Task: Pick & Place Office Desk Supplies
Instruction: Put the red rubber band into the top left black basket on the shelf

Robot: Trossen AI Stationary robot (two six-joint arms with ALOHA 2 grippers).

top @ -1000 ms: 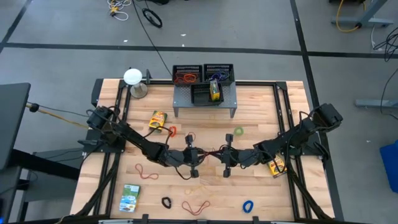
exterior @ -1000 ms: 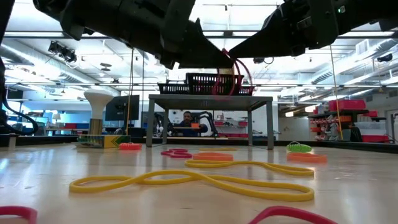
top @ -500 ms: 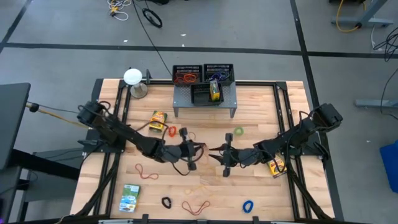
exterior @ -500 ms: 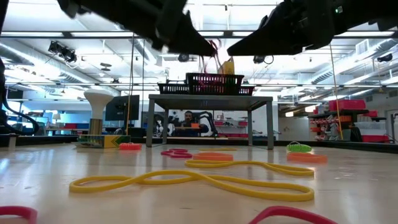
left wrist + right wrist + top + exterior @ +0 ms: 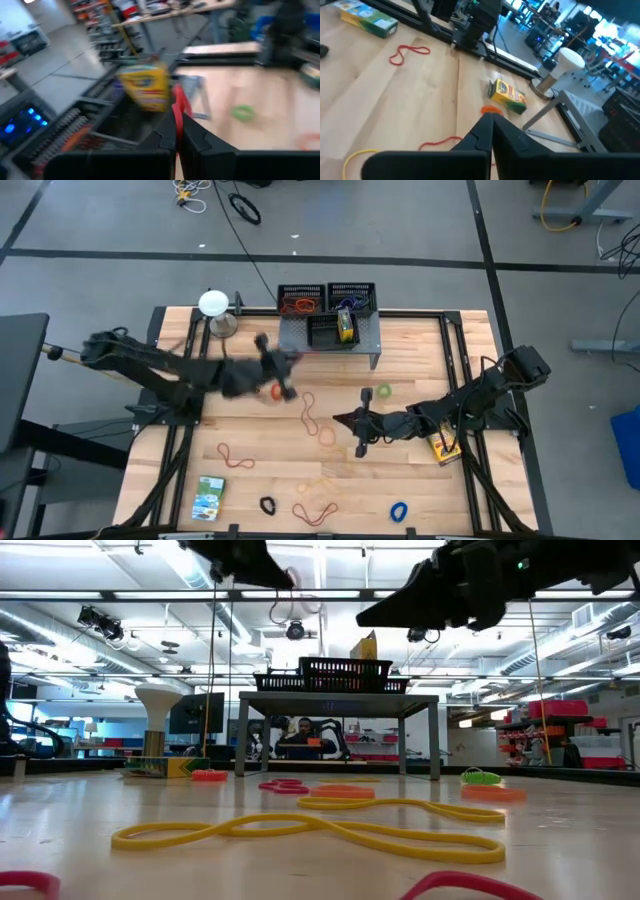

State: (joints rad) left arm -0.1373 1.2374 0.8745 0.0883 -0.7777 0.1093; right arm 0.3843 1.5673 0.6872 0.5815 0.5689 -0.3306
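The left tool (image 5: 283, 370) has swung from mid-tabletop toward the grey perforated metal shelf (image 5: 368, 340), fingers pinching a thin red rubber band (image 5: 179, 104). The right tool (image 5: 357, 425), pressed together, hovers mid-tabletop. Released short, the band could miss the black mesh trays (image 5: 300, 300).

The left gripper (image 5: 283, 372) reached out over the table with its fingers pressed together, while the right gripper (image 5: 352, 423) hovered mid-table, fingers closed too.
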